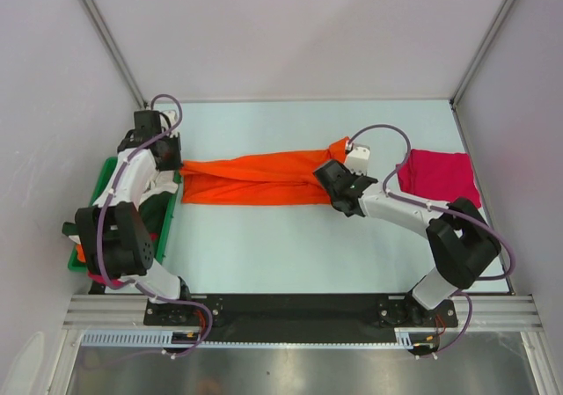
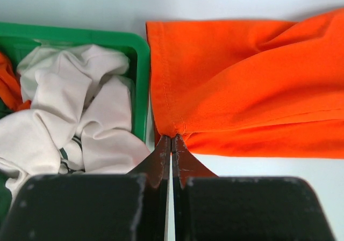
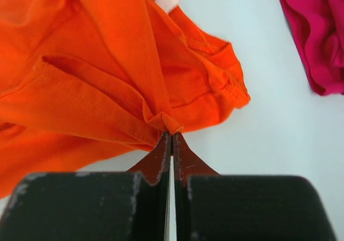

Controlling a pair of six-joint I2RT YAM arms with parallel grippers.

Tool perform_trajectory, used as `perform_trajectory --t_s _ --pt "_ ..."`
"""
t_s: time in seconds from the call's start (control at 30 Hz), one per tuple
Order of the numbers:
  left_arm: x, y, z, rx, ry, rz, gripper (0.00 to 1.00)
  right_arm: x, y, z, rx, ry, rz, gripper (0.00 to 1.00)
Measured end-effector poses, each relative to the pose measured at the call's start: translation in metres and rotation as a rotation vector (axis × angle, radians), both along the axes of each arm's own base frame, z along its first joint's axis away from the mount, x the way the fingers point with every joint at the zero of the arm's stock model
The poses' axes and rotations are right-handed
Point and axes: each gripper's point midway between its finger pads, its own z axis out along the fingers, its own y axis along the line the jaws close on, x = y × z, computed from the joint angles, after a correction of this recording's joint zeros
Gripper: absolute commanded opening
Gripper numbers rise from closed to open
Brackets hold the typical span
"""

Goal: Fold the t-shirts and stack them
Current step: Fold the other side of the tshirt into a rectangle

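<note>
A bright orange t-shirt is stretched left to right across the table between my two grippers. My left gripper is shut on its left hem corner; the left wrist view shows the pinch and the orange cloth. My right gripper is shut on a bunched fold at the shirt's right end, with the orange cloth spreading up and left. A folded magenta-red t-shirt lies at the right, also in the right wrist view.
A green plastic bin stands at the left edge, under my left arm. It holds a crumpled cream t-shirt and a bit of orange cloth. Grey walls surround the table.
</note>
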Motion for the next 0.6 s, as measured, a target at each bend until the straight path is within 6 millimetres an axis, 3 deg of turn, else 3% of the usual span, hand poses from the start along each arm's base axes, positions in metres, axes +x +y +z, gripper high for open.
perform_trajectory --t_s 0.43,0.6 --pt "-0.011 0.005 -0.013 0.007 0.042 0.01 0.0 -0.018 -0.007 -0.018 0.056 0.054 -0.039 0.0" --pt "-0.01 0.009 -0.036 0.014 0.11 0.02 0.01 -0.02 -0.004 -0.027 0.069 0.082 -0.044 0.0"
